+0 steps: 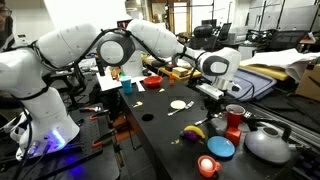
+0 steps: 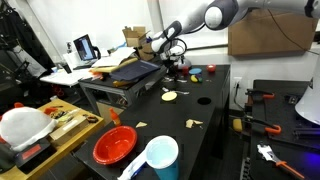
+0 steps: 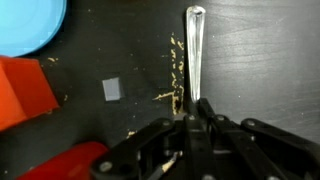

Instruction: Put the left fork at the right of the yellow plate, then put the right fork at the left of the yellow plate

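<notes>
The gripper [image 3: 190,120] has its jaws seemingly clamped on one end of a fork [image 3: 193,50]. It is some way from the yellow plate [image 1: 179,104], which sits mid-bench [image 1: 155,132], away from the edges. I judge the first placement underway and the second not yet begun.

A robotics laboratory, working and cluttered. At the left of the frame in an exterior view, a white jointed robot arm [image 1: 60,55] rises from a base lit with a violet glow and reaches over a black work table [image 1: 160,135]. Crowded desks and stacked sheets [image 1: 268,72] fill the upper right behind it. In an exterior view from the opposite end, an open laptop [image 2: 86,46] sits on a littered bench at upper left. A cardboard box [image 2: 258,36] stands at upper right, and red-handled hand tools [image 2: 262,98] lie on a side bench at the right edge.
</notes>
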Controlling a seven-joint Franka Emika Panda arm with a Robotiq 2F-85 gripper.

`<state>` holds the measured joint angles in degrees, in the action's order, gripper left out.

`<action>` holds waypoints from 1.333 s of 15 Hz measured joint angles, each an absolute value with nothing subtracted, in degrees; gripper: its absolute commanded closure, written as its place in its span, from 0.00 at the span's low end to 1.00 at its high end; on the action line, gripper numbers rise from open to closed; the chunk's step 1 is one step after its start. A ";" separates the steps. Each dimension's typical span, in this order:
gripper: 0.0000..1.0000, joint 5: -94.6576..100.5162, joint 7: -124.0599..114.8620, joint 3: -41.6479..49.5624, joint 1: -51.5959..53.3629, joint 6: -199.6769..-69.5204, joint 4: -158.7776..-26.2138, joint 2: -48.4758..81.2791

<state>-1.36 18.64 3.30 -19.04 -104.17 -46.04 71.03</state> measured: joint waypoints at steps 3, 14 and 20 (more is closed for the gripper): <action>0.98 -2.98 16.44 3.27 -18.99 -103.57 -46.13 69.94; 0.98 -4.16 7.15 2.05 -14.06 -99.91 -57.26 55.04; 0.98 -3.67 2.22 2.06 -7.83 -100.82 -69.64 46.11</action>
<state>-3.67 2.22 2.06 -7.83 -100.82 -69.64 46.11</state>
